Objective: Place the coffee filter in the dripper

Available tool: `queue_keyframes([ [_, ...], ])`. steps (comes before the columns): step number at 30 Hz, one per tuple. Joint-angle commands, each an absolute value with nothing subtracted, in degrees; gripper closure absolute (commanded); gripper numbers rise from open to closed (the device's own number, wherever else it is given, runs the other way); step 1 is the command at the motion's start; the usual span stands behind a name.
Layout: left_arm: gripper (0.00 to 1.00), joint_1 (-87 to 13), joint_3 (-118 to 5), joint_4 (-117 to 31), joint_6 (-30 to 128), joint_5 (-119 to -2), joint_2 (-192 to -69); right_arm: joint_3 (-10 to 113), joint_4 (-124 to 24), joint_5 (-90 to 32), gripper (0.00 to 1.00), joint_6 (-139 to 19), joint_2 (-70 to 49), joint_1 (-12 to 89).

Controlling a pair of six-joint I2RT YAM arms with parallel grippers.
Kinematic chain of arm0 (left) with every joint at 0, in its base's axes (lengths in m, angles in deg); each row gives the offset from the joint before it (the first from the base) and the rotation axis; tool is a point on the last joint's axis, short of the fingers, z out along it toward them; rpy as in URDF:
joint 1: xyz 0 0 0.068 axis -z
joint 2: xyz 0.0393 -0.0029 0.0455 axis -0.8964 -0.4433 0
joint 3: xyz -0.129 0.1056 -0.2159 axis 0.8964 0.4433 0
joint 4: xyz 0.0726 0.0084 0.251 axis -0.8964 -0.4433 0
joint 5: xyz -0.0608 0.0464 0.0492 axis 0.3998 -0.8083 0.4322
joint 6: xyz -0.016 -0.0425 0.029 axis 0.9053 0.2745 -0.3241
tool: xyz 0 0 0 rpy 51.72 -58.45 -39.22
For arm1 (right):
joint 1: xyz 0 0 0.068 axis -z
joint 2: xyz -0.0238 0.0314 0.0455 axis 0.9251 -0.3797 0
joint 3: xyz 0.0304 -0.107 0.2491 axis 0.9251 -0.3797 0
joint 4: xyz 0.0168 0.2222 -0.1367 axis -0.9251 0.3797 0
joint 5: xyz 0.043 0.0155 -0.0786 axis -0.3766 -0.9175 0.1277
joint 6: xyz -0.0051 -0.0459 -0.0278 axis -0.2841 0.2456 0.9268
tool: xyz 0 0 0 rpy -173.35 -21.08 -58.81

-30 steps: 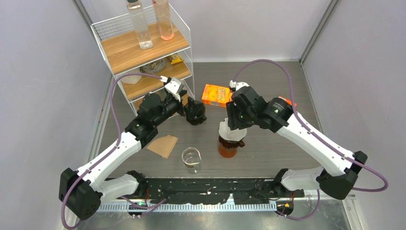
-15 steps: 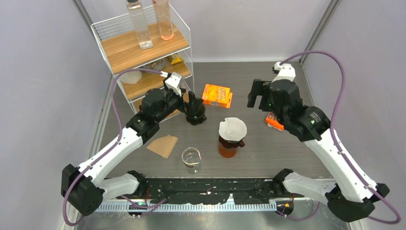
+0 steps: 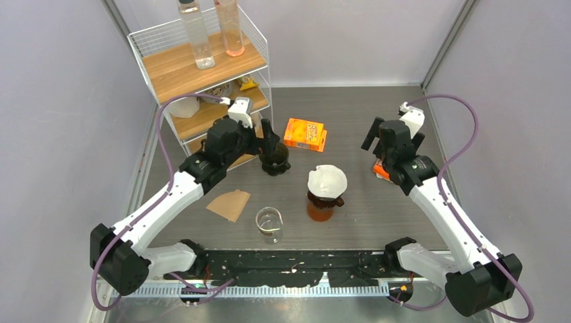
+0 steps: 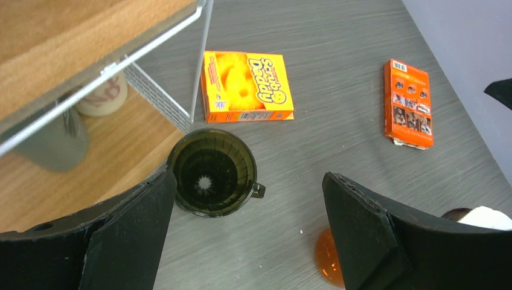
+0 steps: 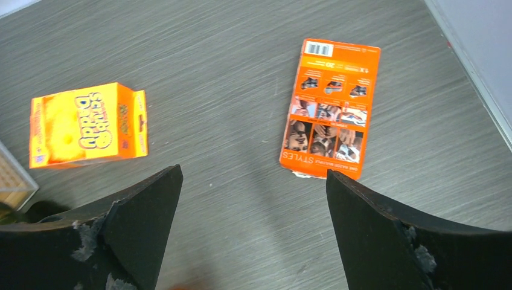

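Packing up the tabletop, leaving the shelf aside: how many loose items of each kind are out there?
Boxes: 2 (sponge box, flat orange pack)
Paper filters: 2 (white filter, brown filter)
Drippers: 2 (dark dripper, brown dripper)
Glass beaker: 1
Amber jar: 1
Total: 8

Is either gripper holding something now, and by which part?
Nothing is held. The left gripper stands open above the dark dripper; the right gripper is open, away from the white coffee filter.
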State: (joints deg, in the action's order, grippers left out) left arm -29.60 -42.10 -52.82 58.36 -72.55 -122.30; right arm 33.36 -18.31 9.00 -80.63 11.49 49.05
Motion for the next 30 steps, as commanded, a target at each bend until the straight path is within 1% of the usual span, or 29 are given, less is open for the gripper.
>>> queue_keyframes([
  [1, 0.01, -27.5, -42.9, -56.1, 64.8, -75.8, -124.8, 28.1, -29.1, 17.4, 0.05, -83.1, 14.5, 49.3],
  [5, 0.0, -23.5, -46.0, -61.2, 65.6, -80.2, -130.1, 22.9, -33.4, 17.6, 0.05, -82.4, 17.3, 49.3],
  [9, 0.01, -20.6, -49.1, -62.3, 67.0, -79.9, -136.8, 19.5, -36.1, 17.5, 0.05, -82.0, 19.0, 49.3],
  [13, 0.03, -18.4, -53.7, -66.5, 71.1, -80.7, -143.2, 18.5, -37.0, 17.8, 0.05, -81.1, 19.2, 49.3],
  [18, 0.04, -16.5, -56.3, -72.0, 77.3, -88.6, -147.0, 18.1, -37.1, 18.1, 0.05, -80.6, 19.3, 49.5],
  [21, 0.07, -16.3, -57.4, -73.8, 80.4, -89.5, -148.9, 17.9, -37.1, 18.1, 0.05, -80.7, 19.2, 49.6],
  [25, 0.11, -16.1, -58.1, -72.8, 82.6, -91.3, -151.9, 18.0, -37.1, 17.6, 0.05, -80.5, 18.8, 49.7],
  [26, 0.13, -16.1, -57.5, -71.5, 83.2, -92.4, -152.3, 18.0, -37.1, 17.3, 0.04, -80.5, 18.7, 49.7],
  [30, 0.16, -16.0, -52.6, -61.8, 85.3, -94.5, -152.5, 17.9, -37.1, 15.6, 0.05, -80.5, 18.4, 49.8],
])
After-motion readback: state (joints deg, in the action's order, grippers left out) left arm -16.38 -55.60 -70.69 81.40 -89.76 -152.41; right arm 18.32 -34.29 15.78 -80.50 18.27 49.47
